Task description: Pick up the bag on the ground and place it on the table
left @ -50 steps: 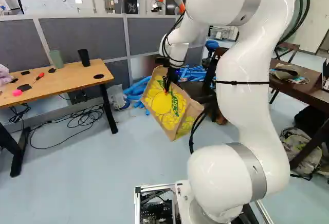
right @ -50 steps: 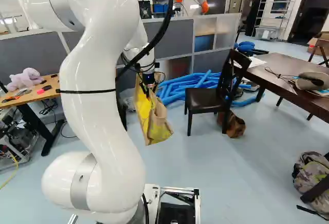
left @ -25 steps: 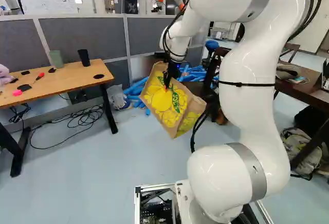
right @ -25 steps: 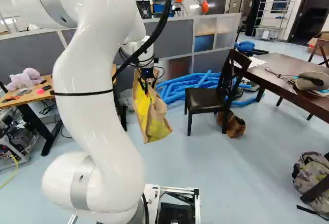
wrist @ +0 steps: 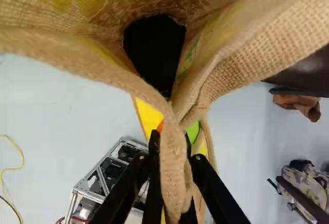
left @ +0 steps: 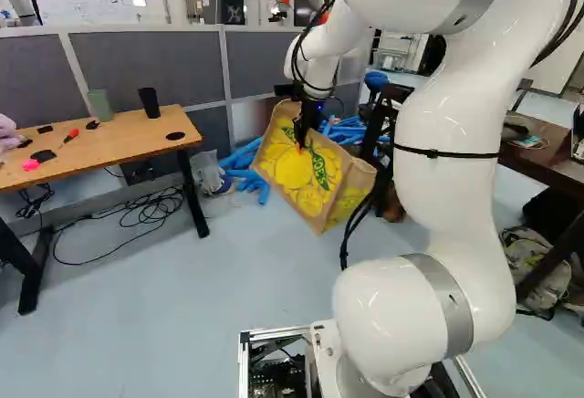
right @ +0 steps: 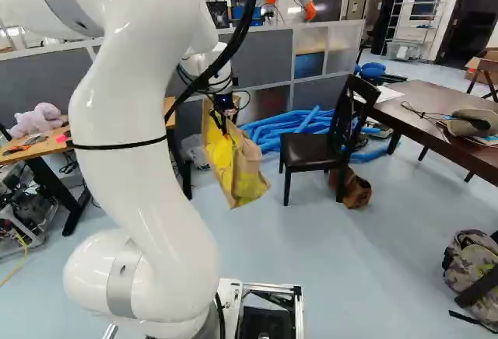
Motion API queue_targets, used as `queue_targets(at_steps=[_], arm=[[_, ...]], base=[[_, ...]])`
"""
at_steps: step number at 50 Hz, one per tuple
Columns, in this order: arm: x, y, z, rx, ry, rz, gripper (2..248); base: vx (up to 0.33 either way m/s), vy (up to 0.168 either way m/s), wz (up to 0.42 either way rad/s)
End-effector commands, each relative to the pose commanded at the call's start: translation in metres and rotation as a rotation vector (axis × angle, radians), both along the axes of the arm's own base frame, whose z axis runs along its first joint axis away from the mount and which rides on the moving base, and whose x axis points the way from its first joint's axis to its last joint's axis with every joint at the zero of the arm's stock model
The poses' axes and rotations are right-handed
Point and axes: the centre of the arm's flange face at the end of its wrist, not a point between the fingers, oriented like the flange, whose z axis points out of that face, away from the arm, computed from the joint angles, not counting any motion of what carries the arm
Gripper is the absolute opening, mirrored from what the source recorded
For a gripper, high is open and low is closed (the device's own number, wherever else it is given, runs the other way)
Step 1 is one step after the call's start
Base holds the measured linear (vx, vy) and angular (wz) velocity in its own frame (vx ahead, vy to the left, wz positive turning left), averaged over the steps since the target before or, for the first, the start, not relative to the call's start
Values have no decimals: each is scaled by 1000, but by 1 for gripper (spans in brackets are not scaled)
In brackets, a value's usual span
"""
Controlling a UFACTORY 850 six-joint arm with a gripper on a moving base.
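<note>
Presently held: one bag, woven tan, printed yellow and green, located off the floor ahead of the arm, between the light wooden table and the dark chair. Attitude: tilted, not upright. Long axis: slanting, from the upper left down to the lower right in both base views. Printed broad side: turned towards the left base view; the right base view takes the bag more nearly edge-on. Lowest part, left base view: a corner, pointing downward. Gripper: at the bag's upper part, fingers closed in from two sides, pinching a folded woven edge, as the wrist view records of the gripper. Ahead of the fingers, same view: folds spreading apart around a dark hollow. Behind the bag, left base view: blue tubes, piled by the grey partition.
</note>
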Motion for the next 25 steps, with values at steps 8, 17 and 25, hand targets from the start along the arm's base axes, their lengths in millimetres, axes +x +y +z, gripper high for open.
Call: queue_targets(at_steps=[8,17,25], arm=[[0,-1,12,-6,-20,5,23],[2,-1,24,-6,-40,6,23],[3,-1,35,-4,-43,8,23]], base=[[0,0,0],[0,0,0],[0,0,0]])
